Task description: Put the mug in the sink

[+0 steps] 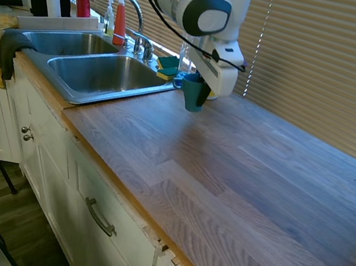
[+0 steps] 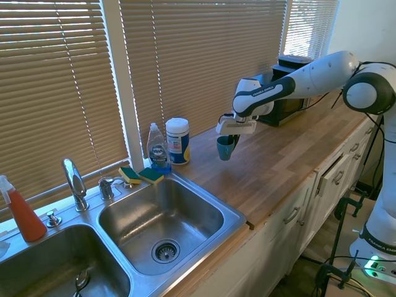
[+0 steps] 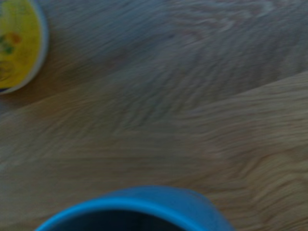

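Mug (image 2: 225,148) was off the counter, pinched at the rim by the gripper (image 2: 229,140), fingers clamped on its wall, hanging upright in mid-frame of the second exterior view, above bare wood and clear of it. In the first exterior view the same mug (image 1: 194,93) sat upper centre, just right of the sink (image 1: 105,76) edge, with the sponges (image 1: 168,68) behind it. Wrist view showed only the blue rim (image 3: 144,209) at the bottom edge, blurry wood grain, and the yellow top of the wipes canister (image 3: 17,45) at upper left. Judgement: this was the carry step, grasp done, drop-off not yet done. To do it well: keep the mug level and high enough to pass over the steel lip, then translate toward the near basin (image 2: 162,224) at lower centre of the second exterior view. The route runs close to the wipes canister (image 2: 177,141), dish soap bottle (image 2: 157,147) and sponges (image 2: 142,175) along the window side, so stay on the counter-front side of them. Lower only once fully inside the basin walls, aim at flat floor away from the drain (image 2: 165,250), and release when the base is down or nearly so; ceramic on steel won't forgive a drop. Rim grip is deep but on one side only, so no fast wrist rotation.
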`<state>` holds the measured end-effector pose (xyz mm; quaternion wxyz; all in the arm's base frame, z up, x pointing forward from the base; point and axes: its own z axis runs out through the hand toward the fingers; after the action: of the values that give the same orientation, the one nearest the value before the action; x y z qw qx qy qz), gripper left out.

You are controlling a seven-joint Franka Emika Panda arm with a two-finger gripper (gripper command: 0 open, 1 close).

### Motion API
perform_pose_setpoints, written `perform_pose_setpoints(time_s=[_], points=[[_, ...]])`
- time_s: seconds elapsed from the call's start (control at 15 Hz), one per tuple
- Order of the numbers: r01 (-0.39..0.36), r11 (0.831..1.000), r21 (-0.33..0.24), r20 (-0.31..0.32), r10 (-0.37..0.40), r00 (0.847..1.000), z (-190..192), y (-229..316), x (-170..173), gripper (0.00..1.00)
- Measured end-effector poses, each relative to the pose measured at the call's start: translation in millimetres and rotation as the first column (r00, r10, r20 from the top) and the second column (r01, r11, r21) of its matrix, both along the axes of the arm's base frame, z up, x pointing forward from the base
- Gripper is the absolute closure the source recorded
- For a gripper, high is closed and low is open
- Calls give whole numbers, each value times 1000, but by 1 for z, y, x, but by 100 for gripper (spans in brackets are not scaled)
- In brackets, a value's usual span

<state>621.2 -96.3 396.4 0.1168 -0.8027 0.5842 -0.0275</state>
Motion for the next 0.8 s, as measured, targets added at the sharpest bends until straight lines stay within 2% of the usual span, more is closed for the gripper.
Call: perform_pose_setpoints(time_s=[0.2,0.53,0.8], points=[[-119,993,2,50,119,992,30,84,-3,100],[-279,960,8,81,278,957,45,227,-8,100],[-373,928,25,82,370,926,46,302,6,100]])
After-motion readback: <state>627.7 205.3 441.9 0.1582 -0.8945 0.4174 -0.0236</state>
